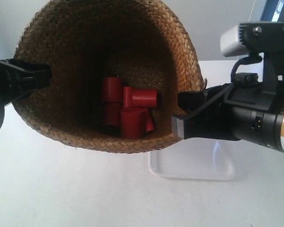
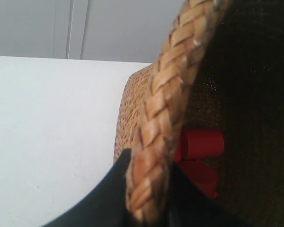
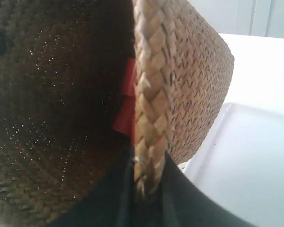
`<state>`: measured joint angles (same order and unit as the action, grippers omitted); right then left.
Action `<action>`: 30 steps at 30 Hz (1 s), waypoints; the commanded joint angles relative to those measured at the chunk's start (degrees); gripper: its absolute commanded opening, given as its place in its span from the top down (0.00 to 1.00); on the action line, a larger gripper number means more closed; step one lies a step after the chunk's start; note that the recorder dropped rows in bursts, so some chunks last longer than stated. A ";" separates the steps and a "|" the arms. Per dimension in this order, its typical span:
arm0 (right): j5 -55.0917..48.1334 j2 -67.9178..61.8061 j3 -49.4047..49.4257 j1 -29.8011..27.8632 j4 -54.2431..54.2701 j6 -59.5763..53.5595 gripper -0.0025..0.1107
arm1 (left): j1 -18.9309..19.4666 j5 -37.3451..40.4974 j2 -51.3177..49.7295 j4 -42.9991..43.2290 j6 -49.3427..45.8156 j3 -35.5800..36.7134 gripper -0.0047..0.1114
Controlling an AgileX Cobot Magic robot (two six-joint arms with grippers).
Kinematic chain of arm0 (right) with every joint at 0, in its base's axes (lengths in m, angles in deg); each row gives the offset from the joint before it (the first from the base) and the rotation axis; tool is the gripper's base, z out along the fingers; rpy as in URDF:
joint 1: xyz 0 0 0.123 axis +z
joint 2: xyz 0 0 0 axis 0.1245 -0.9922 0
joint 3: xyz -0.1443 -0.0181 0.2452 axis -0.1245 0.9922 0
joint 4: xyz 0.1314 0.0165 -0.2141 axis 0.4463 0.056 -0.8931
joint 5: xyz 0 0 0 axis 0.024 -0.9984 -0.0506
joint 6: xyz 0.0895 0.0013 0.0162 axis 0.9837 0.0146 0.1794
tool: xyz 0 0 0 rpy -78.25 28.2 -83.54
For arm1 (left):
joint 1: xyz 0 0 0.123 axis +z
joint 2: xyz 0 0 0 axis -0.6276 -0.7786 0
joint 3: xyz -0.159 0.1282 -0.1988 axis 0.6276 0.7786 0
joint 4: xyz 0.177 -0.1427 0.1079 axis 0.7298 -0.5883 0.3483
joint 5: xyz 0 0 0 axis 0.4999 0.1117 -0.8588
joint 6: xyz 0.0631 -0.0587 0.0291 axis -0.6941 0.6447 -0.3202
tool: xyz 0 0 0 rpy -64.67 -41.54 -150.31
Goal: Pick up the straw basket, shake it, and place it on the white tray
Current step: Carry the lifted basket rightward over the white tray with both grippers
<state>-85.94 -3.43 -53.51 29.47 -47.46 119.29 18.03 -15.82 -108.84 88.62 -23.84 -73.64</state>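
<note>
The straw basket (image 1: pixel 61 118) hangs in the air, tipped so its mouth faces the exterior camera. My left gripper (image 2: pixel 149 189), at the exterior view's left (image 1: pixel 40 75), is shut on the braided rim (image 2: pixel 165 109), one finger outside and one inside. On the opposite side of the rim (image 3: pixel 151 94), my right gripper (image 3: pixel 149 175) is shut the same way, at the exterior view's right (image 1: pixel 180 113). The white tray (image 1: pixel 194 165) lies on the table below the right arm, and shows beside the basket wall in the right wrist view (image 3: pixel 255 165).
Several red cylinders (image 1: pixel 132 111) lie piled at the bottom inside the basket, also showing as red pieces (image 2: pixel 201 144) in the left wrist view. The white tabletop (image 1: pixel 61 189) spreads under the basket. A pale wall stands behind.
</note>
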 commanded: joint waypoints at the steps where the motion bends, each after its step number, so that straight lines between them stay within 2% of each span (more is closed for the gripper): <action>1: -4.24 -0.03 0.33 -0.68 -2.35 -5.32 0.98 | 1.28 0.68 0.40 3.13 -2.03 0.33 0.96; 4: -1.64 0.09 0.10 -0.68 -2.22 -5.32 0.98 | 1.28 1.92 0.56 4.38 -1.38 0.33 0.96; 5: -1.38 0.67 -0.35 -0.53 -1.27 -5.32 0.98 | 0.90 2.62 1.63 4.10 1.82 0.06 0.96; 8: -0.21 5.39 -2.47 2.47 10.10 -6.16 0.98 | -2.71 2.86 8.40 11.83 3.32 -0.50 0.96; 9: 1.13 7.46 -2.58 3.99 10.74 -6.40 0.98 | -4.01 3.73 10.86 13.45 3.32 -0.63 0.96; 11: 2.03 8.44 -1.71 5.61 7.52 -8.44 0.98 | -5.75 5.87 12.86 14.91 2.26 -0.21 0.96; 12: 1.16 6.37 -0.24 5.25 1.88 -9.15 0.98 | -5.88 6.00 11.39 15.56 -1.39 0.92 0.96; 14: -3.43 -1.31 1.48 2.12 -9.94 -0.96 0.98 | -4.20 6.75 4.18 13.71 -5.38 2.15 0.96; 16: -5.09 -6.15 -0.02 0.79 -8.56 6.25 0.98 | -3.39 6.84 0.73 7.47 -0.63 1.27 0.96; 19: 4.31 -2.41 -3.25 4.67 3.39 3.53 0.98 | -7.16 2.32 5.90 8.22 1.67 -1.19 0.96; 20: 8.54 -0.54 -3.88 6.23 2.84 2.88 0.98 | -8.57 1.61 8.05 10.75 0.31 -2.04 0.96; 21: 9.93 0.59 -4.37 7.06 1.58 1.20 0.98 | -9.44 4.02 9.44 12.74 -3.05 -2.70 0.96; 23: 1.79 -1.48 -4.36 6.59 -3.06 -1.28 0.98 | -8.44 11.32 7.01 11.28 -10.77 -2.67 0.96; 25: -6.18 -7.43 -4.25 2.39 -7.55 3.96 0.98 | -4.89 14.03 1.08 7.28 -10.51 -2.28 0.96; 27: -7.36 -9.07 -5.56 0.64 -1.75 5.31 0.98 | -4.31 11.67 0.63 2.20 -9.80 -3.43 0.96; 29: -3.53 -3.77 -7.71 3.53 9.69 -3.98 0.98 | -7.23 9.93 5.93 2.24 -9.83 -5.35 0.96; 30: 0.71 -0.44 -8.09 5.06 11.49 -8.71 0.98 | -9.11 9.82 9.23 3.51 -10.08 -6.15 0.96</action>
<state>-90.93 -10.83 -59.02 32.22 -41.68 121.59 12.14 -3.78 -106.94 90.05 -31.07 -76.84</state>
